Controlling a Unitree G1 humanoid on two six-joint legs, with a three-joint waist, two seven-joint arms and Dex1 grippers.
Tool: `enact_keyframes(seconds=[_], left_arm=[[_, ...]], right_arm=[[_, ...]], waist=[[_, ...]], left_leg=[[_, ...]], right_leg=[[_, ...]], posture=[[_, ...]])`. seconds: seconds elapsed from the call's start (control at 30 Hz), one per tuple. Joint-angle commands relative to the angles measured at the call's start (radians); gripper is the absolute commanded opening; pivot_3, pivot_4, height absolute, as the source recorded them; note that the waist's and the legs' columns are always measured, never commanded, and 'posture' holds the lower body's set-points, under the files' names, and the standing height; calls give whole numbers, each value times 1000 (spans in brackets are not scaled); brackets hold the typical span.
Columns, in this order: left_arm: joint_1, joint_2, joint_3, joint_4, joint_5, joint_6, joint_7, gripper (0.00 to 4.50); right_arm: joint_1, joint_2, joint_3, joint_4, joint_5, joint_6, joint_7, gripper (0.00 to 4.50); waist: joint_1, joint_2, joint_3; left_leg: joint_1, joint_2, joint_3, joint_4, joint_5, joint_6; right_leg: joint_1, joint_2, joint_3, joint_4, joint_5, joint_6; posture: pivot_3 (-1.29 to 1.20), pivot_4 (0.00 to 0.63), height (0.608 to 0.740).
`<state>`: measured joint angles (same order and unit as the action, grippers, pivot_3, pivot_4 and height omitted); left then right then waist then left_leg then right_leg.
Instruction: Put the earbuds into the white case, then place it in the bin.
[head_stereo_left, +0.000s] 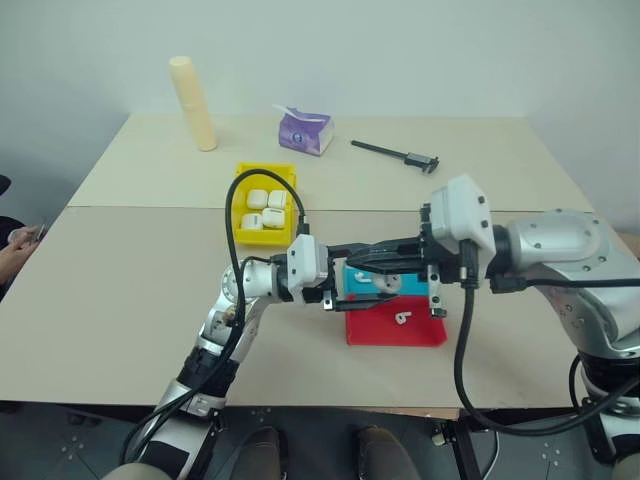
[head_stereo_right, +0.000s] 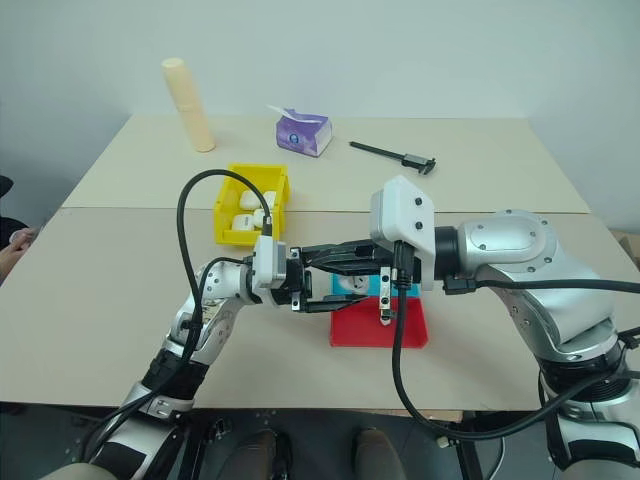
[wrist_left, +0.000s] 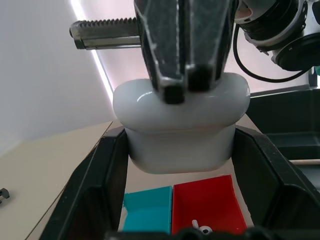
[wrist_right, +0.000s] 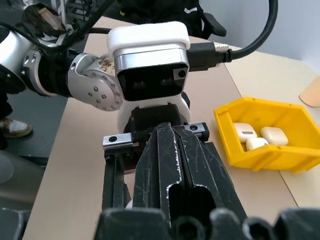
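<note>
Now left hand (wrist_left: 177, 150) clamps white case (wrist_left: 180, 127) above red tray (head_stereo_left: 395, 325) and teal tray (wrist_left: 147, 210). Right hand (wrist_left: 182, 85), fingers pressed together, touches case top. One earbud (head_stereo_left: 402, 318) in red tray. Bin (head_stereo_left: 240, 205) holds several cases, beyond trays on counter (head_stereo_left: 130, 300).

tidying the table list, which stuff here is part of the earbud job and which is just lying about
Part of the job:
- white case, held in the left pincer
- right pincer, shut, tips on the case's top
- earbud in the red tray
- teal tray
- yellow bin holding more cases

Lying about:
- tissue pack
- caliper
- beige cylinder
</note>
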<state>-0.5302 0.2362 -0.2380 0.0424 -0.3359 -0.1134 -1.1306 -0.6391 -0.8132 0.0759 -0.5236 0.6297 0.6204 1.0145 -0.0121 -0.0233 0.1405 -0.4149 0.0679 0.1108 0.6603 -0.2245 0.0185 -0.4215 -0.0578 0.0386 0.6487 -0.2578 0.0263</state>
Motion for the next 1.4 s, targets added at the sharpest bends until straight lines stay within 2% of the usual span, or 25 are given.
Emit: enact_keyframes(seconds=[0.03, 0.27, 0.43, 0.6, 0.7, 0.8, 0.87, 1.03, 1.1, 1.2, 1.3, 1.33, 1.4], left_arm=[[0, 1, 16, -64, -26, -24, 0, 2788], [-19, 11, 24, -38, -25, -40, -9, 2788], [-19, 8, 36, -37, -30, -41, -2, 2788], [-4, 6, 81, -40, -22, -34, 66, 2788], [-28, -9, 161, -47, 7, -19, 224, 2788], [-102, -47, 235, -12, 111, 2, 486, 2788], [-156, -40, 270, 16, 192, 134, 659, 2788], [-233, -34, 276, 202, 366, 200, 930, 2788], [-268, -18, 277, 286, 405, 256, 991, 2788], [-302, -7, 293, 411, 413, 181, 1035, 2788], [-323, 13, 276, 491, 416, 136, 1003, 2788], [-329, 17, 270, 501, 410, 133, 983, 3524], [-353, 6, 280, 534, 398, 118, 993, 4132]], right_arm=[[15, -40, 13, -13, -71, -42, 20, 15], [48, -89, -2, 7, -116, -91, 59, 15], [58, -85, -40, -4, -97, -108, 58, 15], [48, -17, -185, -4, 59, -69, -9, 15], [98, -13, -232, -6, 42, -61, -75, 15], [173, -7, -263, -12, 43, -54, -116, 15], [228, -3, -254, -15, 17, -63, -135, 15], [281, -1, -206, -10, -27, -85, -133, 15], [277, -1, -187, 3, -45, -85, -133, 15], [268, 3, -170, 20, -62, -79, -141, 15], [271, 2, -159, 16, -75, -81, -138, 15], [273, 1, -159, 10, -73, -81, -135, 0], [274, 0, -161, 3, -67, -78, -134, 0]], waist=[[0, 0, 0], [1, 0, 0], [1, 0, 0], [1, 0, 0], [2, 0, 0], [8, -1, 0], [14, -1, 0], [13, -1, 0], [13, -1, 0], [13, -1, 0], [18, -1, 0], [19, -1, 0], [22, -1, 0]], left_leg=[[0, 0, 0, 0, 0, 0], [0, 0, 0, 0, 0, 0], [0, 0, 0, 0, 0, 0], [0, 0, 0, 0, 0, 0], [0, 0, 0, 0, 0, 0], [0, -1, -1, 0, 0, 0], [0, -1, -1, 0, 0, 0], [1, -1, 0, 0, 0, 0], [1, -1, 0, 0, 0, 0], [0, -1, 0, 0, 0, 0], [-1, -1, 2, 0, 0, 0], [-1, -1, 3, 0, 0, 0], [-1, -1, 5, 0, 0, 0]], right_leg=[[0, 0, 0, 0, 0, 0], [0, 0, 0, 0, 0, 0], [0, 0, 0, 0, 0, 0], [1, 0, 0, 0, 0, 0], [1, 0, 0, 0, 0, 0], [1, -1, 0, 0, 1, 1], [2, -1, 0, 0, 1, 1], [2, -1, 1, -1, 1, 2], [1, 0, 0, 0, 1, 1], [0, 0, 0, -1, 1, 1], [0, -1, 0, -1, 1, 1], [0, -1, 0, -2, 1, 1], [0, -1, -1, -2, 1, 1]], posture=[[0, 150, 740], [0, 150, 740], [0, 150, 740], [0, 150, 740], [0, 150, 740], [0, 150, 740], [0, 150, 740], [0, 150, 740], [0, 150, 740], [0, 150, 740], [0, 150, 740], [0, 150, 740], [0, 150, 740]])
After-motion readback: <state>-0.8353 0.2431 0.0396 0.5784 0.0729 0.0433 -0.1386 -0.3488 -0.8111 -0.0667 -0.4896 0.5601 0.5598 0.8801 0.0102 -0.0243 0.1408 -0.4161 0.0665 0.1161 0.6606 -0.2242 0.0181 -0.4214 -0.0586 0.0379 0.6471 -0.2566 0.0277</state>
